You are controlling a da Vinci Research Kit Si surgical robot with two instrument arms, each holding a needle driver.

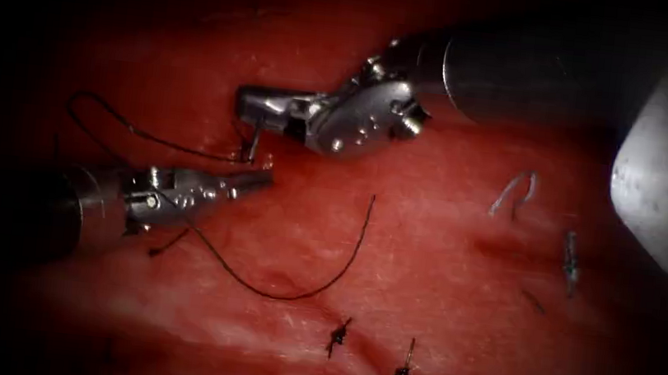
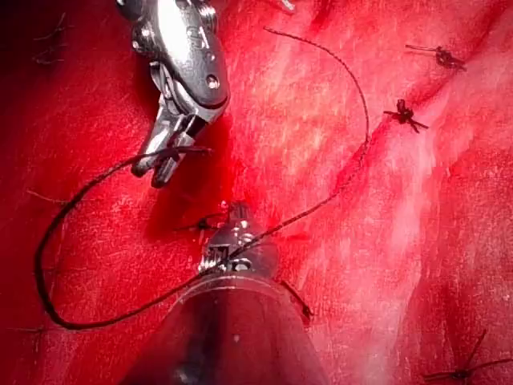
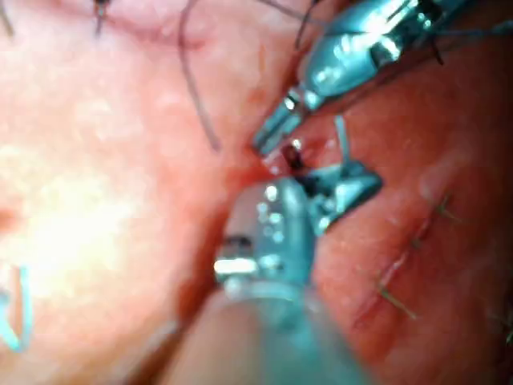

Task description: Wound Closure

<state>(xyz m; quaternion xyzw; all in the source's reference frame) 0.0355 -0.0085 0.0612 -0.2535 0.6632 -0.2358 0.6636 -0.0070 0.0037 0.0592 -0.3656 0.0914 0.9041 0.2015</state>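
Endoscope view, right tool (image 1: 253, 104): jaws closed on the thread (image 1: 290, 291) just above the tissue (image 1: 427, 247).
Left tool (image 1: 256, 179): jaws narrow, nearly shut; whether they hold thread, I cannot tell.
Needle: cannot make it out.
Advice: keep thread tension gentle, clear of the finished knots (image 1: 339, 336).

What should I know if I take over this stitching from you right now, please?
Right tool: jaws shut on the thread, just above the tissue.
Left tool: jaws shut, holding nothing that I can see; the thread lies across its wrist.
The thread's long free end rests on the tissue.
Where the needle is, I cannot tell.
Done: at least three knotted stitches.
Left: the stitch at the tools' tips looks untied.
Loose thread scraps lie to the right.
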